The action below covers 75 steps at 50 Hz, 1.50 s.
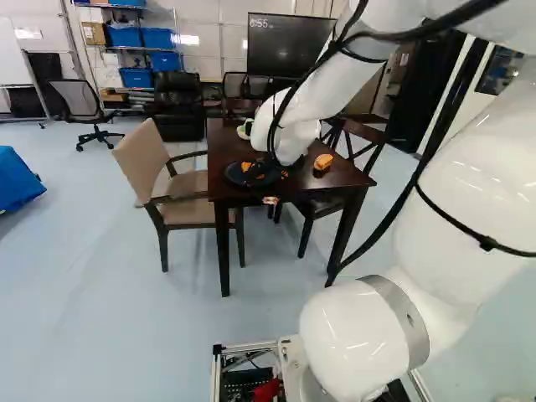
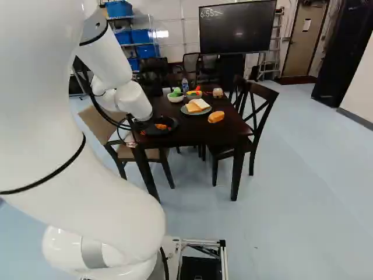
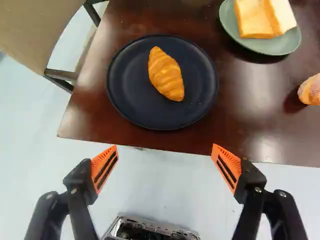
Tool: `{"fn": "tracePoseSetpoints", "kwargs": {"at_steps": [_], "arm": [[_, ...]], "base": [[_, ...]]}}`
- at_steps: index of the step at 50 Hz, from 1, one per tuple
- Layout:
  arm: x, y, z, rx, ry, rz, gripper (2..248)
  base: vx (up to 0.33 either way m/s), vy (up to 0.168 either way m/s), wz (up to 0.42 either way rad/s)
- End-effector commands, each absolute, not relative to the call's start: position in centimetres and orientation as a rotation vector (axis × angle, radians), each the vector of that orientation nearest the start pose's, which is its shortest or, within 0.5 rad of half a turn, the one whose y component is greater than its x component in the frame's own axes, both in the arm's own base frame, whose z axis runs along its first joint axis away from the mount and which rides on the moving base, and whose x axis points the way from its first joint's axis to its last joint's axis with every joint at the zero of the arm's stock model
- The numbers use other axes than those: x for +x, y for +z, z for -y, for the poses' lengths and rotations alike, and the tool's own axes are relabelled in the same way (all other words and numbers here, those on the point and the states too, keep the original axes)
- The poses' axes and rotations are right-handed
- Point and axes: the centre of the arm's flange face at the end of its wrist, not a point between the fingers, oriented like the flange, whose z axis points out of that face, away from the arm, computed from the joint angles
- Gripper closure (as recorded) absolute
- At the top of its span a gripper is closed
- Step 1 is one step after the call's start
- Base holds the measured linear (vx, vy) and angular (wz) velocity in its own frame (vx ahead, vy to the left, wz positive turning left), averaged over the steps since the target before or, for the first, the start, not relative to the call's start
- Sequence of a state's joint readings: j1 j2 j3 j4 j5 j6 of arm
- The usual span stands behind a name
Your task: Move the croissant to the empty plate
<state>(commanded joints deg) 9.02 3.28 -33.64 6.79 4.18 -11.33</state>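
Note:
My gripper (image 2: 137, 125) is at the table's near edge in the right base view, partly hidden by the arm. In the wrist view the gripper (image 3: 166, 162) stands open, its orange pads wide apart with nothing between them. The orange-brown croissant (image 3: 166, 74) lies on a dark round plate (image 3: 122, 102) ahead of the fingers, touching neither. Beside that plate, a grey-green plate (image 3: 295, 45) bears slices of bread (image 3: 255, 20); the same green plate (image 2: 185, 111) shows in the right base view. I see no bare plate.
A bread roll (image 3: 311, 91) sits on the dark table (image 3: 245, 127). Farther back stand two bowls (image 2: 176, 98) (image 2: 194, 95) with food, a bottle (image 2: 185, 85) and a small jar (image 2: 217, 93). A beige chair (image 1: 159, 163) and dark chairs (image 2: 254, 114) flank the table.

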Motion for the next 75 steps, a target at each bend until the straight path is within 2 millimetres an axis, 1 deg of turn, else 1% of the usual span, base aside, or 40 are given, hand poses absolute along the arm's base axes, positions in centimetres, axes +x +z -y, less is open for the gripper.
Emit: {"fn": "tracePoseSetpoints", "kwargs": {"at_steps": [16, 34, 55, 75], "arm": [[37.9, 41.6, -4.3, -2.853, -1.291, 0.243, 3], [34.8, 39.9, -2.6, -2.781, -1.471, 0.158, 3], [31.6, 38.4, -1.3, -2.696, -1.629, 0.085, 3], [29.2, 37.4, -0.5, -2.626, -1.734, 0.039, 3]], "base": [[0.000, 0.000, 0.000], [0.000, 0.000, 0.000], [0.000, 0.000, 0.000], [0.000, 0.000, 0.000]]}}
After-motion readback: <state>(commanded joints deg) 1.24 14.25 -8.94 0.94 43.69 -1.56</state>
